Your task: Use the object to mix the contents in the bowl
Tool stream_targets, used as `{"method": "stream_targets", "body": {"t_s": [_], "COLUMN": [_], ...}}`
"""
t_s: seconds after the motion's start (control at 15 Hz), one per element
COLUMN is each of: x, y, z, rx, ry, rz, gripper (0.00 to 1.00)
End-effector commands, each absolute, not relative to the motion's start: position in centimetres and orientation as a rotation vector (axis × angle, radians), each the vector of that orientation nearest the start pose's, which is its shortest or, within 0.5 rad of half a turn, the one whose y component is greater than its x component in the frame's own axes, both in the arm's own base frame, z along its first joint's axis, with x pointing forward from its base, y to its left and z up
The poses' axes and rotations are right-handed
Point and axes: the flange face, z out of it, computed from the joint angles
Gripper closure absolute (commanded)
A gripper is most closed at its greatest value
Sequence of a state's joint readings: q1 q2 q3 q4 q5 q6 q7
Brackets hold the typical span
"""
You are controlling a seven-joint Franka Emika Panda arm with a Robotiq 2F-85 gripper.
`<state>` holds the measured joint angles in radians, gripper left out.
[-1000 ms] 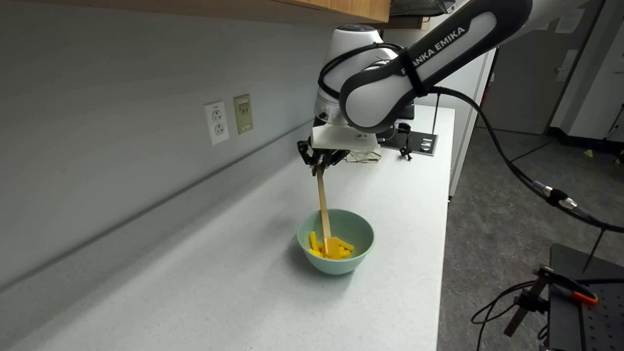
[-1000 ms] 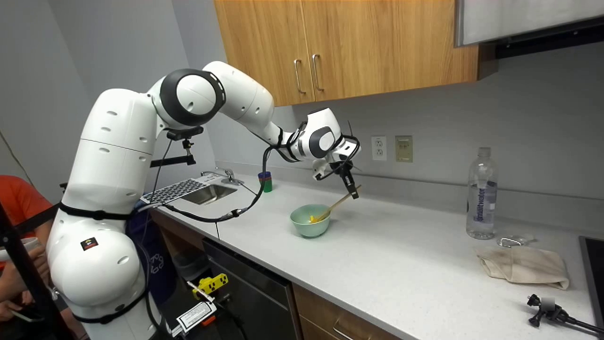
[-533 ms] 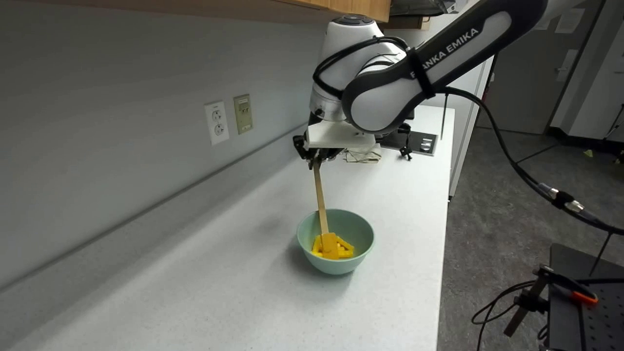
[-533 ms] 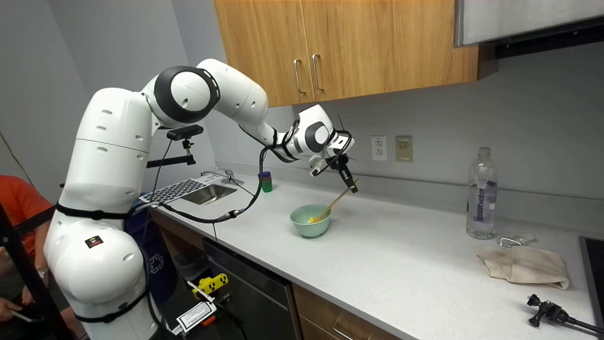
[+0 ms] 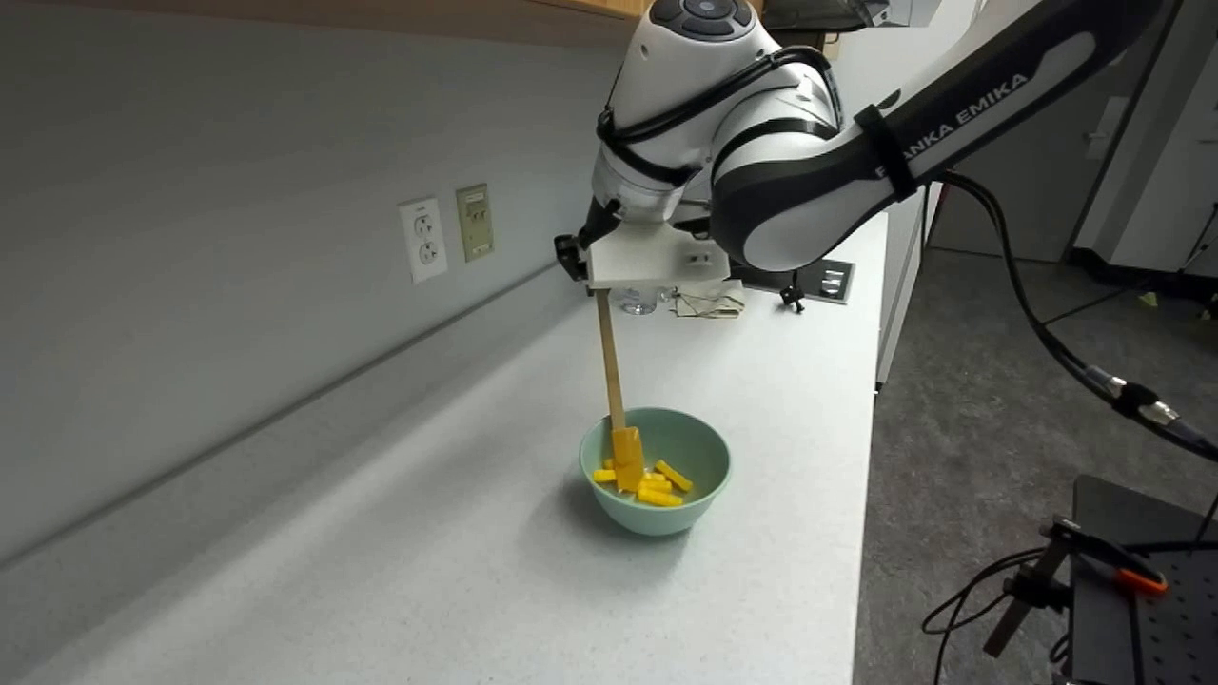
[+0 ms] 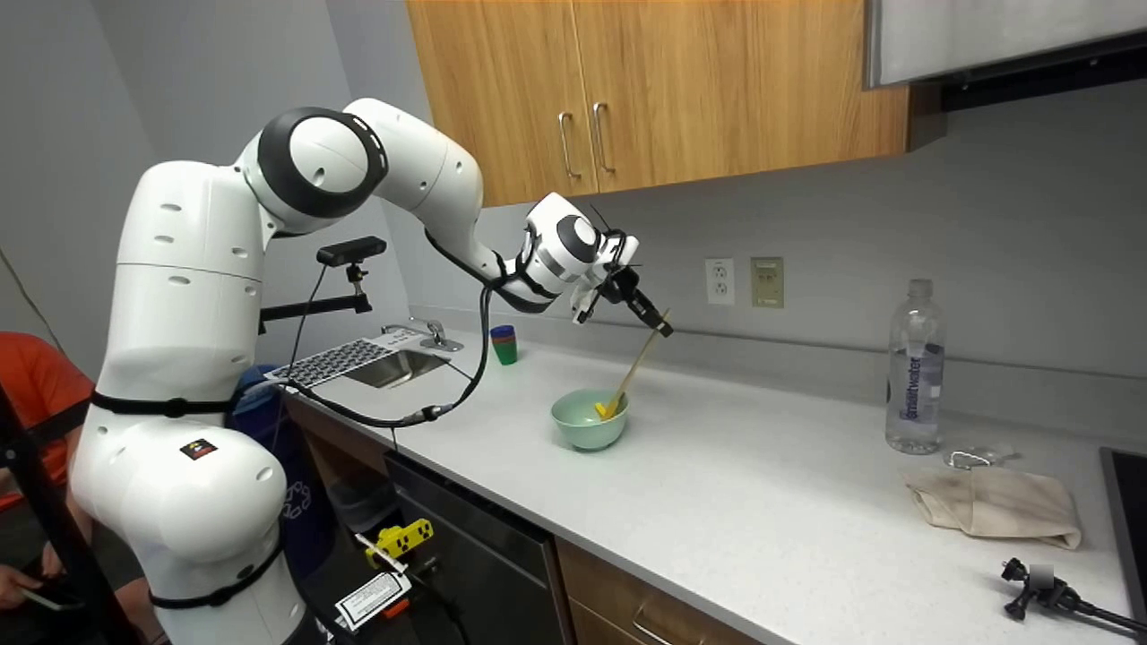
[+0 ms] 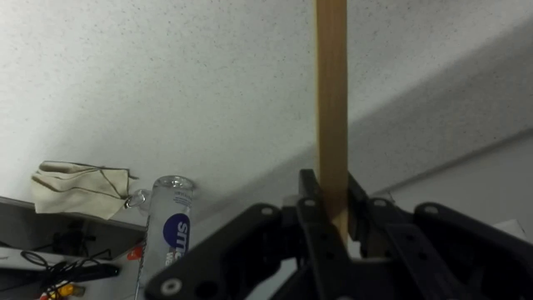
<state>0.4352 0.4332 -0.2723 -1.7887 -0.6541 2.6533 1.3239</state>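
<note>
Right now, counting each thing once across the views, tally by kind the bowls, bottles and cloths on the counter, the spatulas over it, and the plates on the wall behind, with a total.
Bowl: 1
Bottle: 1
Cloth: 1
Spatula: 1
White wall plate and beige wall plate: 2
Total: 6

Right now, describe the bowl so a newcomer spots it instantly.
Start at the white counter under the wooden cabinets. Follow the slanted spatula down to yellow pieces in the bowl. Unlike the narrow cups nearer the sink, it's wide and pale green.
</note>
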Motion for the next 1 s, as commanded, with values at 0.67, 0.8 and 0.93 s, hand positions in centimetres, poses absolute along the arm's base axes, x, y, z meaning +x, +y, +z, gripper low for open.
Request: {"method": "stream_targets", "body": {"t_s": [0.67,0.8,0.93], "x": [63.4,63.3,63.5], "y": [16.4,16.3,15.9], "z": [36.2,36.2,36.3], "rx": [-2.960,-2.955,-2.942], "ry": [0.846,0.859,0.882], "rz": [-1.108,-1.124,-1.160], "gripper": [0.96,0.96,0.96]}}
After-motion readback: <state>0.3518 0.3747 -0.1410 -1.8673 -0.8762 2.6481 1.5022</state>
